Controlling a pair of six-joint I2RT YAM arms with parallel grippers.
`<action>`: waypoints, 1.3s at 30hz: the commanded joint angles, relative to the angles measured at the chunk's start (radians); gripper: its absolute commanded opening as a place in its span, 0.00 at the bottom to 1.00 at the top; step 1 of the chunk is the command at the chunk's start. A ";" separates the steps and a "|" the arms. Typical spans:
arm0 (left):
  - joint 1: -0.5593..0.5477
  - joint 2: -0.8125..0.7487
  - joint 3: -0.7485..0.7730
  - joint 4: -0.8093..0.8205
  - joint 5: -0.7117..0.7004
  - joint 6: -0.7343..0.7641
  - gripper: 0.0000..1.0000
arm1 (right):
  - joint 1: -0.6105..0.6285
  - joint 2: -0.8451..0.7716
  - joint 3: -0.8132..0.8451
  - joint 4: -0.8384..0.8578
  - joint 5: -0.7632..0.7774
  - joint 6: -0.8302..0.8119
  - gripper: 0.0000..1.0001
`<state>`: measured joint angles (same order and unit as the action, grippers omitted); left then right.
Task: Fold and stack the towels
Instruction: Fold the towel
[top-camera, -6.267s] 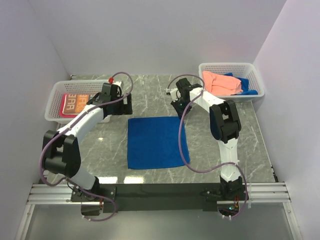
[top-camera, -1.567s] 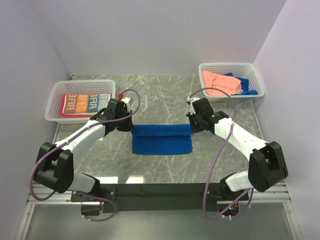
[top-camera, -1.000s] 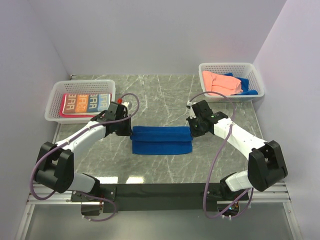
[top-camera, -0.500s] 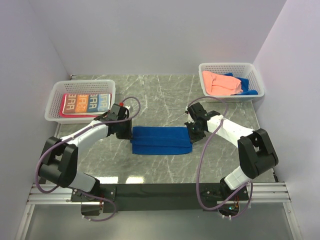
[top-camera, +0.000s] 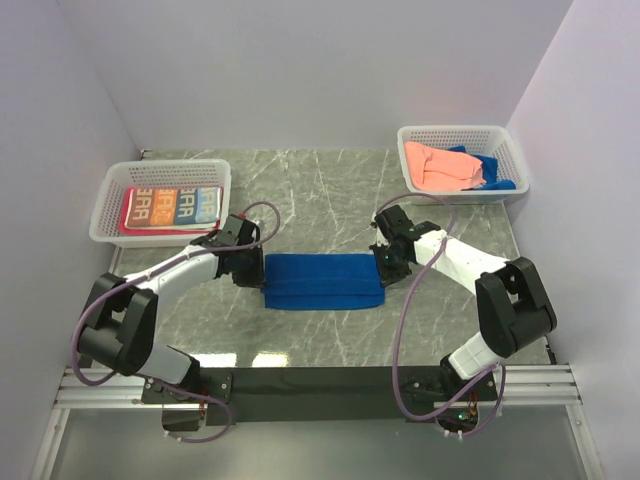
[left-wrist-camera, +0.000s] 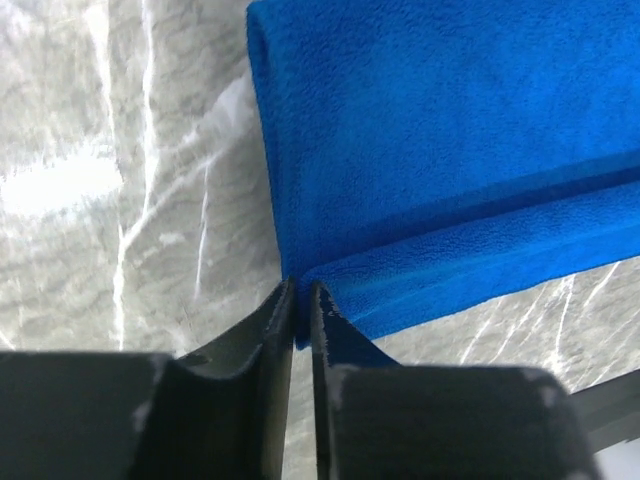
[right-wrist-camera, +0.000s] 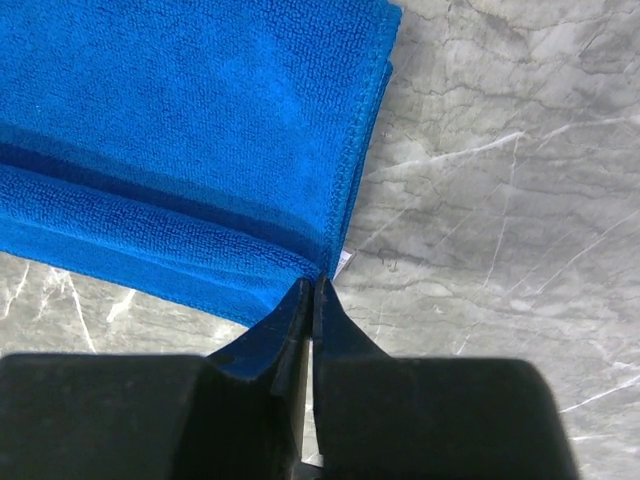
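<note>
Deep blue folded cloth towel (top-camera: 322, 281): I see it flat on the grey marble tabletop (top-camera: 320, 190), between both arms.
Left gripper (left-wrist-camera: 300, 295): at a towel corner, fingers a slit apart; I can't tell if it pinches.
Right gripper (right-wrist-camera: 311, 285): pressed together at the opposite corner.

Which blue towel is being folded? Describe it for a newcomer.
On the marble table, midway between the left basket and right basket, lies a deep blue towel folded into a long flat strip, the left pincer and right pincer at its short ends. The other plain blue towel sits bunched inside that right basket.
</note>
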<state>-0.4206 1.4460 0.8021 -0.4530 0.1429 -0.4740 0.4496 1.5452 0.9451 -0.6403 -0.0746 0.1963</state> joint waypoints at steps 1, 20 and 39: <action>-0.004 -0.068 -0.004 -0.041 -0.048 -0.032 0.22 | 0.004 -0.048 0.006 -0.033 0.022 0.008 0.11; -0.170 -0.178 0.141 0.002 -0.075 -0.224 0.63 | 0.052 -0.300 -0.095 0.292 -0.151 0.238 0.39; -0.241 -0.259 -0.303 0.148 -0.187 -0.508 0.30 | -0.014 -0.361 -0.564 0.539 -0.113 0.502 0.31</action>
<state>-0.6582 1.2346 0.5282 -0.3038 -0.0002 -0.9241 0.4633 1.2228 0.4377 -0.1150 -0.2409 0.6403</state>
